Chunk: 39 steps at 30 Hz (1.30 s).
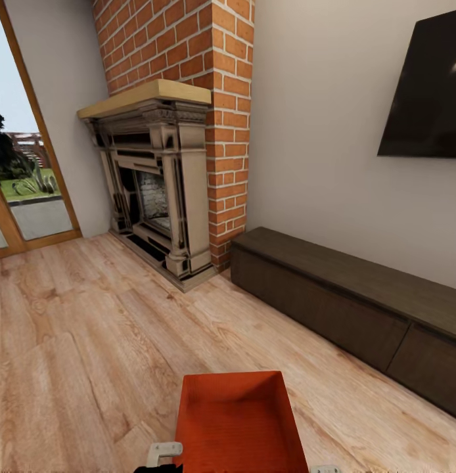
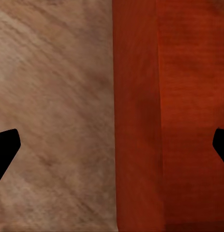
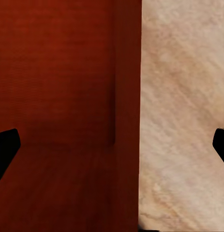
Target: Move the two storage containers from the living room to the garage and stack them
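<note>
One orange-red storage container (image 1: 238,424) sits low at the head view's bottom centre, over the living room's light wood plank floor (image 1: 90,355). Its open top faces up and it looks empty. My left gripper (image 2: 114,145) is open, its dark fingertips (image 2: 6,147) spread wide on either side of the container's left wall (image 2: 141,121). My right gripper (image 3: 114,145) is open the same way astride the right wall (image 3: 126,96). Pale parts of both grippers (image 1: 163,452) (image 1: 325,469) flank the container. The garage is out of view.
A brick fireplace (image 1: 169,190) with a wooden mantel stands ahead. A long dark low cabinet (image 1: 359,309) runs along the right wall under a wall-mounted TV (image 1: 428,92). A wood-framed glass door (image 1: 24,171) is at the left.
</note>
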Motion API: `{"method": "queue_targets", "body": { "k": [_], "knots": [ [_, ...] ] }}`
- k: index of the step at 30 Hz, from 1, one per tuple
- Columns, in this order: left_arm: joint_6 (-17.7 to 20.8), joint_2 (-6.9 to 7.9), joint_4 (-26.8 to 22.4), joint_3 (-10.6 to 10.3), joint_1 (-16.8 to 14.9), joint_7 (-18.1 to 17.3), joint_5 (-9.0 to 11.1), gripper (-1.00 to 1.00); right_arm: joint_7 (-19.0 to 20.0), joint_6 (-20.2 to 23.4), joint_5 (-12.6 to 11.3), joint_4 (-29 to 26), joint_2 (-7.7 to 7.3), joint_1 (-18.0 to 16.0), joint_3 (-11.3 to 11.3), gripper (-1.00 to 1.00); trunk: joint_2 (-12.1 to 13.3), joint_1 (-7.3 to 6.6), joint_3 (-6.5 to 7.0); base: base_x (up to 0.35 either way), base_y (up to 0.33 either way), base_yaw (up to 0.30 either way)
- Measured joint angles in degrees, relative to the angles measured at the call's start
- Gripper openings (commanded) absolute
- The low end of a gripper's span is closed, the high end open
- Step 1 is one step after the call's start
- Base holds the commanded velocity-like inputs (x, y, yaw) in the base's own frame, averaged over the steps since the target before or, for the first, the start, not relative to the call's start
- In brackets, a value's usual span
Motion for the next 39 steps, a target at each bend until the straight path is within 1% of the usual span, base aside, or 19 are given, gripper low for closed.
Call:
{"method": "queue_targets", "body": {
  "k": [3, 20, 21, 22, 25, 26, 27, 38, 39],
  "knots": [
    [0.0, 0.0, 0.0, 0.0, -0.01, 0.02, -0.02, 1.0, 0.0, 0.0, 0.0, 0.0, 0.0, 0.0, -0.02, 1.0, -0.04, 0.08, -0.67, 0.0, 0.0, 0.0],
    [0.03, 0.0, 0.0, 0.0, -0.01, -0.02, -0.01, 1.0, 0.0, 0.01, 0.0, 0.0, -0.01, 0.0, -0.03, 1.0, -0.05, 0.08, -0.67, 0.0, 0.0, 0.0],
    [0.02, 0.0, 0.0, 0.0, -0.02, -0.01, 0.0, 1.0, 0.0, -0.01, 0.0, 0.0, -0.01, 0.0, -0.03, -1.0, -0.05, 0.08, -0.67, 0.0, 0.0, 0.0],
    [0.01, 0.0, 0.0, 0.0, -0.02, -0.01, 0.0, -1.0, 0.0, -0.01, 0.0, 0.0, -0.01, 0.0, -0.01, -1.0, -0.05, 0.08, -0.67, 0.0, 0.0, 0.0],
    [0.0, -0.01, -0.02, -0.1, -0.02, -0.1, 0.1, -1.0, 0.0, -0.05, 0.0, 0.0, -0.05, 0.0, -0.02, -1.0, -0.05, 0.07, -0.67, 0.0, 0.0, 0.0],
    [-0.01, -0.04, 0.03, -0.35, -0.01, -0.23, 0.4, -1.0, 0.3, -0.12, -1.05, -0.03, 0.01, 0.0, 0.08, -1.0, -0.05, 0.08, -0.67, 0.0, 0.0, 0.0],
    [-0.01, -0.03, 0.0, -0.29, -0.01, -0.22, 0.34, -1.0, 0.19, -0.07, -0.46, -0.02, -0.03, -0.01, 0.04, -1.0, -0.05, 0.07, -0.67, 0.0, 0.0, 0.0],
    [-0.01, -0.04, -0.03, -0.34, 0.0, -0.21, 0.42, -1.0, 0.23, 0.05, -0.76, -0.03, -0.04, 0.0, 0.07, -1.0, -0.05, 0.07, -0.67, 0.0, 0.0, 0.0],
    [-0.01, -0.04, 0.03, -0.35, 0.01, -0.19, 0.46, -1.0, 0.28, 0.06, -0.92, -0.02, -0.03, 0.0, 0.12, -1.0, -0.04, 0.05, -0.46, 0.0, 0.0, 0.0]
  ]
}}
